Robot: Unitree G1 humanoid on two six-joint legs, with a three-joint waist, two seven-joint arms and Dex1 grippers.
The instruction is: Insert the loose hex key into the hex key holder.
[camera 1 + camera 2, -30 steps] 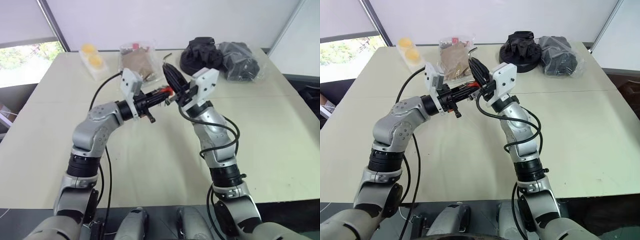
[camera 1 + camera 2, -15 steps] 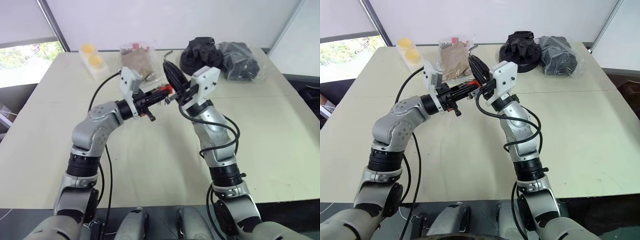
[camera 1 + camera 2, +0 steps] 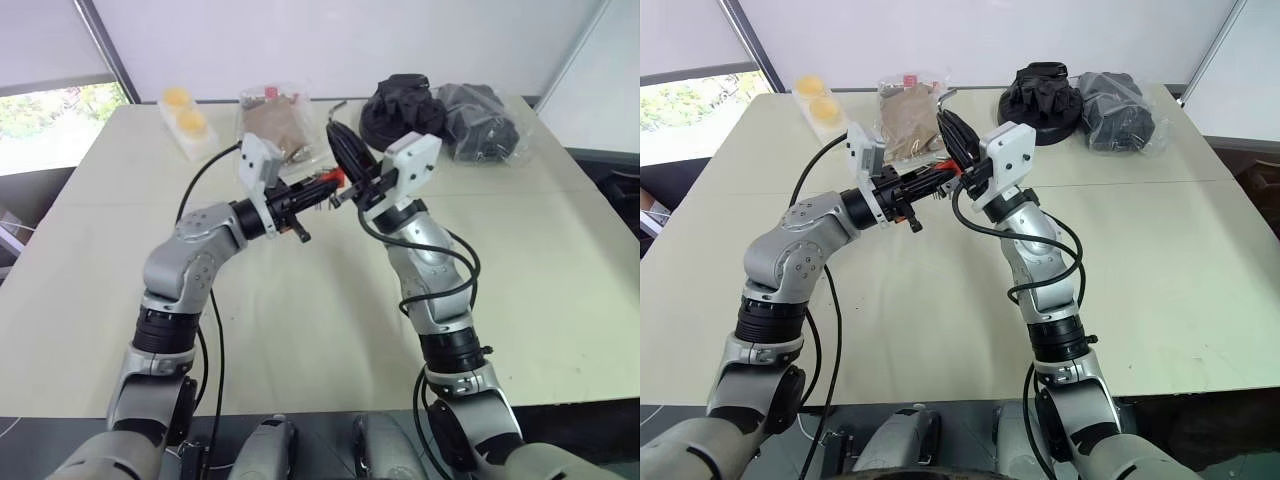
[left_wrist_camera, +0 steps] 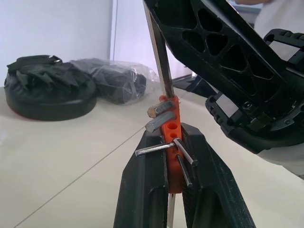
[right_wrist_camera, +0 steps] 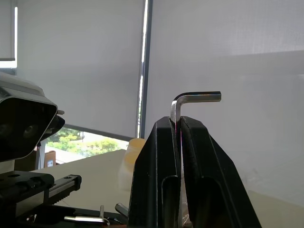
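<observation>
My left gripper [image 4: 172,137] is shut on the red-orange hex key holder [image 4: 170,130], whose short grey keys fan out like a comb. It holds the block in the air above the table's middle [image 3: 331,180]. My right gripper [image 5: 175,121] is shut on the loose hex key [image 5: 194,97], with the bent end sticking up above the fingertips. The key's long straight shaft [image 4: 158,52] runs down to the top end of the holder. A thin rod also shows below the block between my left fingers [image 4: 142,190]. The left gripper's tips are close to the base of the right gripper's fingers.
Along the far side of the cream table [image 3: 300,330] lie a clear pack of yellow rounds [image 3: 185,112], a clear bag with brown contents [image 3: 275,122], a black round pouch [image 3: 402,105] and a dark bundle in plastic [image 3: 485,122]. A seam crosses the tabletop.
</observation>
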